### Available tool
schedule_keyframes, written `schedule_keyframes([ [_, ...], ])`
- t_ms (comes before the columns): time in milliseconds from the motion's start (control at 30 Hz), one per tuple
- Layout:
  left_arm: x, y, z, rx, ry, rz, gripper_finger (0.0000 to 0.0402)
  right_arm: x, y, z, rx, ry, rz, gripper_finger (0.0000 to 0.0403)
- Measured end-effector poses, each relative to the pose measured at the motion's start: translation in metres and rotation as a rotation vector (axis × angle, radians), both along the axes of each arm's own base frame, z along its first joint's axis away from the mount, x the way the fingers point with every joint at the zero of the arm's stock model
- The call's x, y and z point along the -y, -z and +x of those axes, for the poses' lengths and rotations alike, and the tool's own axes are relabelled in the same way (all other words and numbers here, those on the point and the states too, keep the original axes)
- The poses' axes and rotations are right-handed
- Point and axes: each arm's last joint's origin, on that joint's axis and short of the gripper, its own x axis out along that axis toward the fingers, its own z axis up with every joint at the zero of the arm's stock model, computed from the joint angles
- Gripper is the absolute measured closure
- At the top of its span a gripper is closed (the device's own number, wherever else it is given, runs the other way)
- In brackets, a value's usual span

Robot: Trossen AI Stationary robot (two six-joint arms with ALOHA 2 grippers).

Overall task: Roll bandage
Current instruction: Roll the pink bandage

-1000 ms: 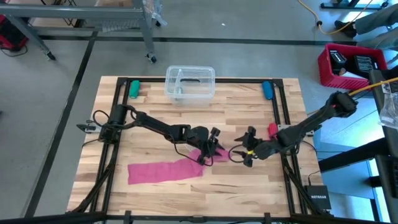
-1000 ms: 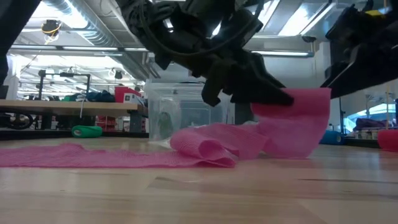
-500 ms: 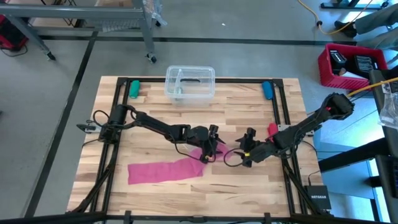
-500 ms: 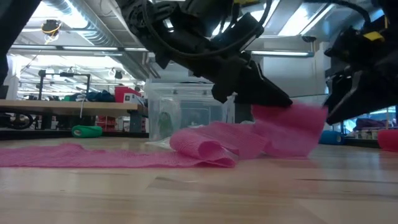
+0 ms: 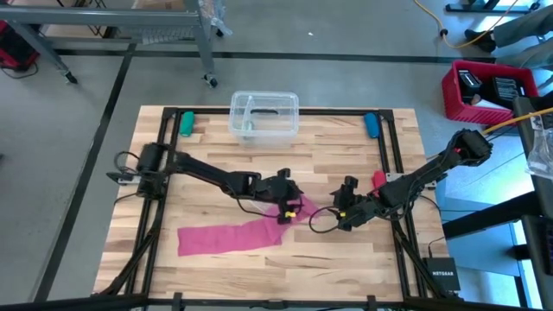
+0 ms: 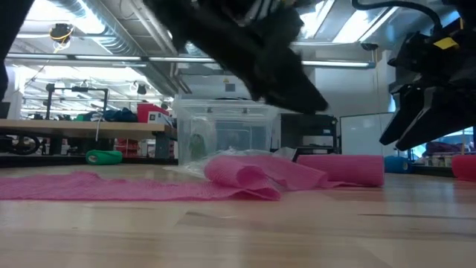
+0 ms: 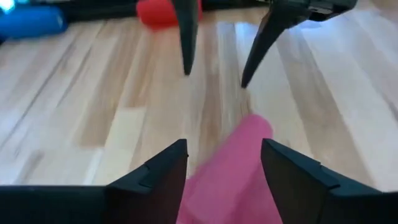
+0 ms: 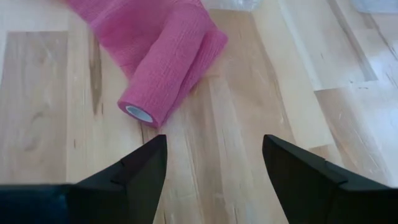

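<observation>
The pink bandage lies on the wooden table, its long flat strip (image 5: 226, 236) running toward the left. Its rolled end (image 8: 166, 79) lies on its side near the table's middle (image 6: 342, 169), with a loose fold (image 6: 242, 177) beside it. My left gripper (image 5: 288, 201) hovers open just above the roll, and in its wrist view the pink cloth (image 7: 231, 180) shows below the gap between its fingers. My right gripper (image 5: 340, 212) stands open a little to the right of the roll (image 8: 214, 158), pointing at it, with nothing between its fingers.
A clear plastic box (image 5: 263, 115) stands at the far edge, with a green object (image 5: 186, 123) and a blue one (image 5: 371, 125) near the far corners. A small red object (image 5: 378, 180) lies behind my right gripper. A red crate (image 5: 488, 89) stands off the table.
My left gripper has opened, let go of the rolled end, risen and turned about its own axis. The roll, held up off the table on end before, has dropped and now lies on its side on the wood. The flat strip has stayed where it was.
</observation>
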Motion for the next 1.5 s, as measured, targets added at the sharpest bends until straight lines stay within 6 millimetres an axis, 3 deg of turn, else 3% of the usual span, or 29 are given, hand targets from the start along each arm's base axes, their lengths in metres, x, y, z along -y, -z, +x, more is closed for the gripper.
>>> schedule_keyframes([
  [200,-0.004,-0.005,-0.012,-0.099,-0.085,-0.099,0.0228,0.000,-0.001,0.001,0.022,0.011,0.002,0.0139],
  [433,0.007,0.040,-0.006,-0.147,-0.121,-0.173,0.0240,0.001,0.005,0.008,0.073,0.085,-0.092,0.0139],
  [667,0.011,0.061,-0.001,-0.162,-0.133,-0.180,0.0243,0.008,0.022,0.019,-0.011,0.106,-0.054,0.0139],
  [1000,-0.012,0.057,0.005,-0.102,-0.195,-0.193,0.0244,-0.001,0.022,0.028,0.019,0.061,0.210,0.0139],
  [1167,-0.019,0.052,0.009,-0.048,-0.194,-0.184,0.0244,-0.006,0.013,0.039,0.152,0.048,0.307,0.0139],
  [1367,-0.023,0.049,0.009,-0.039,-0.193,-0.174,0.0244,-0.005,0.013,0.036,0.121,0.030,0.273,0.0139],
  [1500,-0.016,0.033,0.002,-0.059,-0.178,-0.171,0.0244,-0.005,-0.002,0.038,0.073,-0.006,0.209,0.0139],
])
